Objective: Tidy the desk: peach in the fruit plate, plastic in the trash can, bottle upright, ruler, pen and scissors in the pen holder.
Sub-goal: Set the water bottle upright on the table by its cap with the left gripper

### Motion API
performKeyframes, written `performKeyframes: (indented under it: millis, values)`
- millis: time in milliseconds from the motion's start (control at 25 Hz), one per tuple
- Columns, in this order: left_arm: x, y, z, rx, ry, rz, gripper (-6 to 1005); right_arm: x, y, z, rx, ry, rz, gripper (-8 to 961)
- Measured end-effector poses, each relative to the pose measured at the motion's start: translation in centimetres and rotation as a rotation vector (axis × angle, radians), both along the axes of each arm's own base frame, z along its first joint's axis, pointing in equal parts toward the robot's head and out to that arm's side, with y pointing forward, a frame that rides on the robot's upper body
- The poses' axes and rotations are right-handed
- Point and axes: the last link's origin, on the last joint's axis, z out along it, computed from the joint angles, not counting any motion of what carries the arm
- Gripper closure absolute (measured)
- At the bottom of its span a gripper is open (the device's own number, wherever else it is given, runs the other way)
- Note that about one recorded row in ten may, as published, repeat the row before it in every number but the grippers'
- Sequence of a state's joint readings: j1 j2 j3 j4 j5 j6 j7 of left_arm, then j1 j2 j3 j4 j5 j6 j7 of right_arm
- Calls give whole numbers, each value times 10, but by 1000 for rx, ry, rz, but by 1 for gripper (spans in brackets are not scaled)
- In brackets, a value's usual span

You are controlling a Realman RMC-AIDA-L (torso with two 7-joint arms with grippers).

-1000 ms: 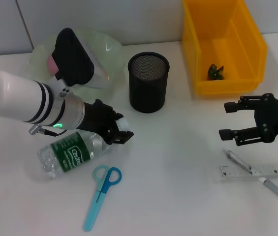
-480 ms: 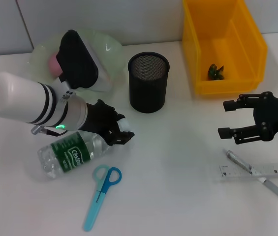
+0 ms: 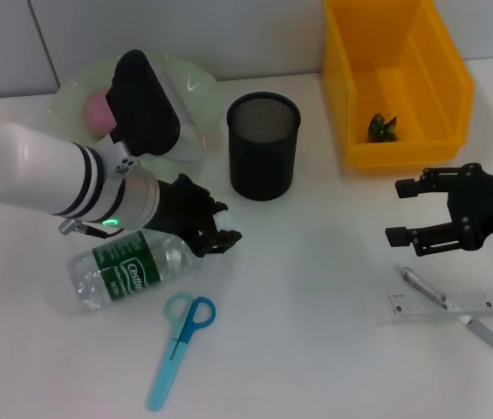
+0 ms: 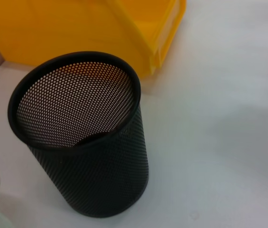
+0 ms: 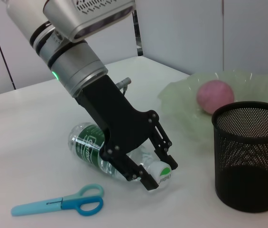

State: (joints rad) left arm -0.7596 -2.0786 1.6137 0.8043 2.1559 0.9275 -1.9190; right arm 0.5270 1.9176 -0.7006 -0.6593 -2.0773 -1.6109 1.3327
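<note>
Nearest the robot, the scissors [image 3: 179, 345] lie flat on the desk [image 3: 316, 349], untouched. Off to the right the pen [image 3: 455, 310] and ruler [image 3: 460, 302] lie crossed, touching, also not yet dealt with.

Just beyond the scissors, the bottle [image 3: 128, 269] still lies on its side. Change over the last second: the left gripper [image 3: 218, 237] has slid a little farther along to the cap end, and the bottle has shifted slightly with it. Judgement: the grasp on the neck is being settled before tipping the bottle upright; that step is under way, not done.

Jaws: in the right wrist view the left gripper [image 5: 160, 175] has its two fingers set either side of the white cap [image 5: 161, 173], narrowly apart and touching or nearly touching it; a firm clamp can't be confirmed. The right gripper [image 3: 406, 212] hovers above the desk just beyond the pen and ruler, same place as before, jaws wide apart, holding nothing.

Farther back, the pen holder [image 3: 263, 147] stands upright and looks empty. The peach [image 3: 99, 108] already sits in the plate [image 3: 189, 80], partly hidden by the left arm. The yellow bin [image 3: 394, 78] at the far right holds a small dark green scrap [image 3: 382, 127], probably the plastic.
</note>
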Motion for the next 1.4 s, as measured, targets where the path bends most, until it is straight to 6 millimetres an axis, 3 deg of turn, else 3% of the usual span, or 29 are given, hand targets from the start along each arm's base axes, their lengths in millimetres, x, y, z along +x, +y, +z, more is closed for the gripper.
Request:
performKeyframes:
  millis: [800,1400]
  values:
    - [36,-8,28,57,-126,-75,551,-2,2,2,12,-2,6,128]
    - [40,-15,55,155,-210,-89,538,-4,2,4,15,0,19,128]
